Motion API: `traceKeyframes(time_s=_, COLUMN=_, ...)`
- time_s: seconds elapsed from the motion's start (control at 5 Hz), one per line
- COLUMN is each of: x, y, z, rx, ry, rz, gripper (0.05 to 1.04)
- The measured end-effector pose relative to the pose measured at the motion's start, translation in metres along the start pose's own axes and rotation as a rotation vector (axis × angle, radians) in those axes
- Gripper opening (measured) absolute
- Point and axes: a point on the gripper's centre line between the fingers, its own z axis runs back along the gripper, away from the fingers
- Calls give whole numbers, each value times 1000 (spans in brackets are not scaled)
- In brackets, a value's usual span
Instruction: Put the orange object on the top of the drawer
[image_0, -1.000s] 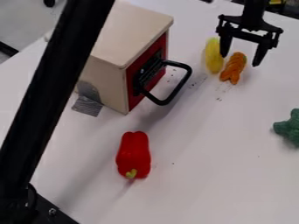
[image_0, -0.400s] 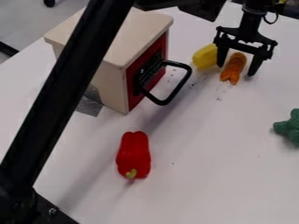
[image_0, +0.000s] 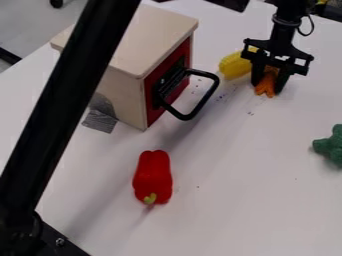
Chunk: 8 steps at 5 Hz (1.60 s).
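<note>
Gripper (image_0: 268, 89) looks closed on the orange object (image_0: 265, 85), far right beside the yellow object (image_0: 234, 65); check the squeeze, lift straight up, clear the handle (image_0: 208, 96) going left to the drawer (image_0: 157, 31).

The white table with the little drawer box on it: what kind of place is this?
Probably a lab or workshop test bench: a black robot arm's pincer hangs over the white table, which holds a drawer box and a red pepper.
</note>
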Motion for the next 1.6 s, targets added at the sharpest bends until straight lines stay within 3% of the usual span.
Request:
traceKeyframes(time_s=0.2, x=-4, y=-3, z=1, rx=-14, ry=4, rz=-24, gripper=376)
traceKeyframes(time_s=0.6, x=-14, y=-1, z=69, rx=-62, ry=-110, rz=-74, gripper=363)
traceKeyframes(time_s=0.8, x=-29, y=10, z=91, rx=-63, ry=-127, rz=-76, gripper=363)
traceKeyframes(time_s=1.0, x=-47, y=43, z=123, rx=-36, ry=-124, rz=-73, gripper=363)
traceKeyframes(time_s=1.2, x=-63, y=71, z=140, rx=-41, ry=-110, rz=-68, gripper=363)
traceKeyframes(time_s=1.6, x=-78, y=116, z=142, rx=-48, ry=-24, rz=-112, gripper=363)
